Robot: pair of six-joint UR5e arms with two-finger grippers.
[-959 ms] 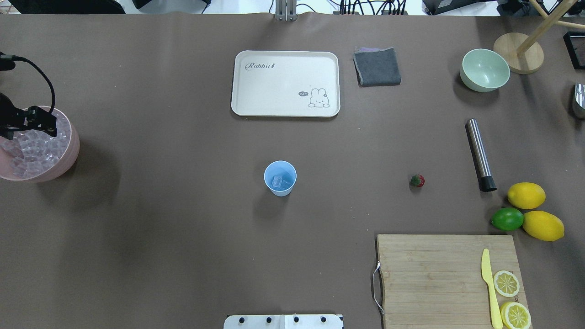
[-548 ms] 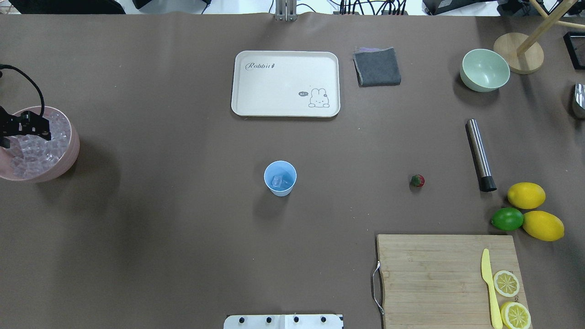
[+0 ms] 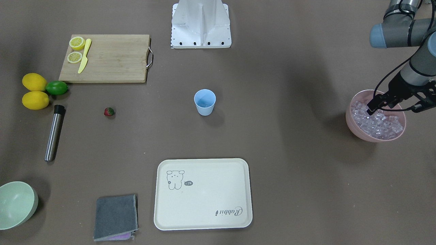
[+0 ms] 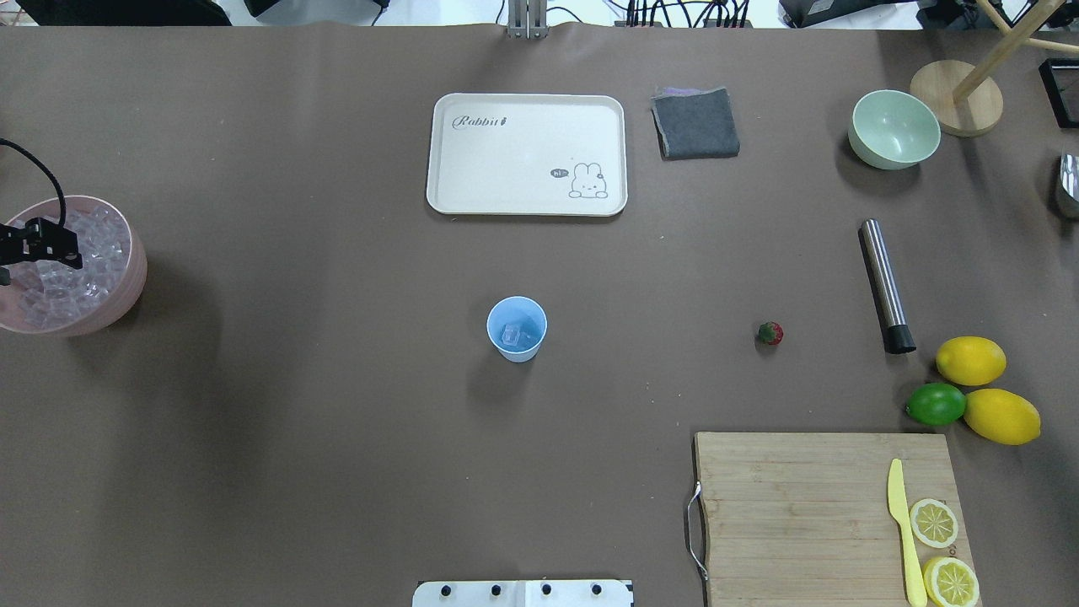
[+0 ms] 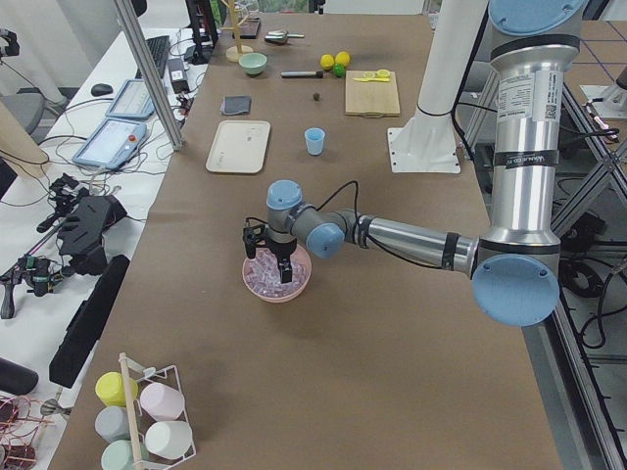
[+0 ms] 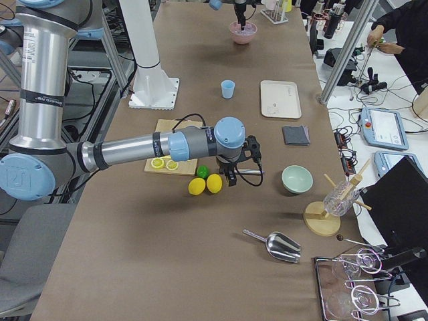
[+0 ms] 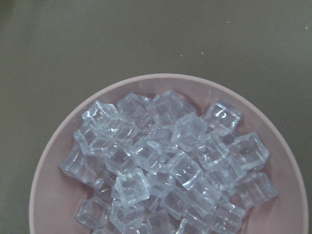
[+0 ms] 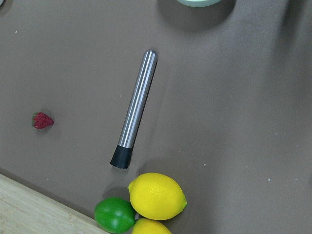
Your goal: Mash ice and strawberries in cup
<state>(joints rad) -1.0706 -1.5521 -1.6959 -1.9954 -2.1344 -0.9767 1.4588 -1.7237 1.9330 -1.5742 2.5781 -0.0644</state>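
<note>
Right, on the front-facing feed my left gripper (image 3: pixel 391 109) hangs over the pink bowl (image 3: pixel 354 126). Its fingers are spread wide with nothing between them. I cannot tell whether the tips touch the ice (image 3: pixel 378 125) or sit just above it. The cup (image 3: pixel 204 102) stands mid-table, well apart from that bowl. The strawberry (image 3: pixel 109 111) lies on bare table beyond the cup, on the right arm's side.

From overhead, the cup holds one cube (image 4: pixel 512 336), so I judge the loading barely begun. The bowl sits at the picture's left edge, and the cup lies off toward the robot's right of it.

The left-side camera shows the near arm pointing down at the heap. The ice lies directly below the fingers, so the pick looks like a plain descent and close.

The right-side camera shows the right gripper (image 6: pixel 230 179) hovering by the lemons (image 6: pixel 214 183). From there I can tell that it is open.

The left wrist feed is filled with cubes heaped in the bowl, with no fingers in frame.

The right wrist feed has the strawberry at frame left. The steel muddler (image 8: pixel 135 107) lies slantwise near it, not touching. The right arm is plainly the nearer one to both.
</note>
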